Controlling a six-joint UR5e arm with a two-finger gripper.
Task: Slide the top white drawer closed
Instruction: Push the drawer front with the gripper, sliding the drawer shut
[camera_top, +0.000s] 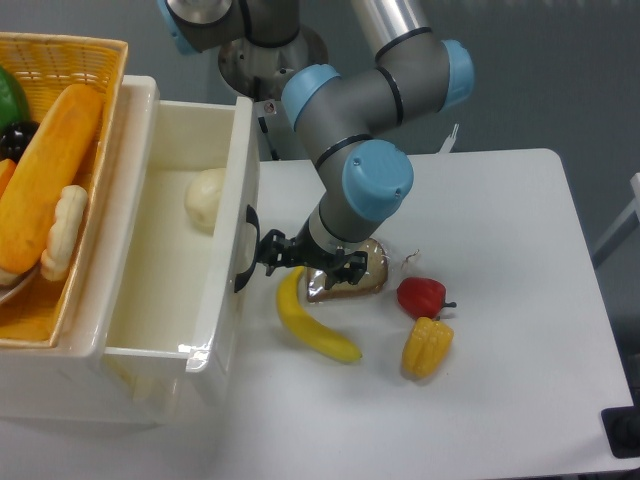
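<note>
The top white drawer (150, 300) is pulled far out to the right from the white cabinet at the left. Its front panel (240, 200) faces right and carries a black curved handle (247, 255). A pale round lump (207, 197) lies inside the drawer near the front panel. My gripper (272, 252) reaches left from the grey and blue arm and sits right beside the handle, at the outer face of the front panel. Its black fingers are wide apart, and they are open. It holds nothing that I can see.
A woven yellow basket (95, 60) with bread and fruit sits on the cabinet top at the left. On the table (520, 230), right of the drawer, lie a banana (312, 328), a bagged bread slice (360, 282), a red pepper (422, 296) and a yellow pepper (427, 346).
</note>
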